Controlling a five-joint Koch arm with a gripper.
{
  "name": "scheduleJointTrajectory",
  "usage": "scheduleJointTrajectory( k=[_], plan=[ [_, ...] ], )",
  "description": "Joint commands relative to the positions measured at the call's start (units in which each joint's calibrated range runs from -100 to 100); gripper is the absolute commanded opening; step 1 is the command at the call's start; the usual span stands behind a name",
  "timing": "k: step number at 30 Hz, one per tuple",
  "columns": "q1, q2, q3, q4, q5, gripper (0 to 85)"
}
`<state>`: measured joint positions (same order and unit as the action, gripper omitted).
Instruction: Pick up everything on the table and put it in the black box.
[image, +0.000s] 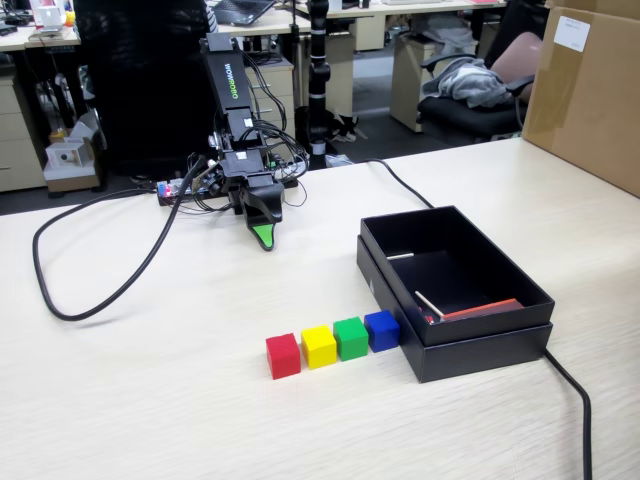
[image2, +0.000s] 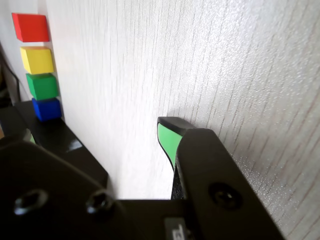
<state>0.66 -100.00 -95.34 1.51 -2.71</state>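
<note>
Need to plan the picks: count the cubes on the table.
4, in one row on the table: red cube, yellow cube, green cube, blue cube beside the black box. No cube shows inside the box.

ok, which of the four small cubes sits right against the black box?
The small blue cube, last in the row; the red cube is farthest from the shallow black cardboard box.

The worktop (image: 150, 400) is pale beige wood grain. Four cubes lie on it in a touching row, well in front of the tool (image: 264, 238): red cube (image: 283, 355), yellow cube (image: 319, 346), green cube (image: 351, 338), blue cube (image: 382, 330). The blue cube touches the black box (image: 480, 350). A thick black cable (image: 100, 290) loops beside the tool. A brown carton (image: 585, 95) stands at the far corner.
</note>
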Motion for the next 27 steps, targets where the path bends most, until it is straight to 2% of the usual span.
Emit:
scheduleJointTrajectory(
  k=[1, 24, 27],
  plan=[
    [0.0, 0.0, -1.57, -1.55, -0.59, 49.3],
    [0.0, 0.0, -1.21, -1.47, -0.63, 47.6],
    [-0.44, 2.52, 1.51, -2.33, 0.34, 47.6]
  ],
)
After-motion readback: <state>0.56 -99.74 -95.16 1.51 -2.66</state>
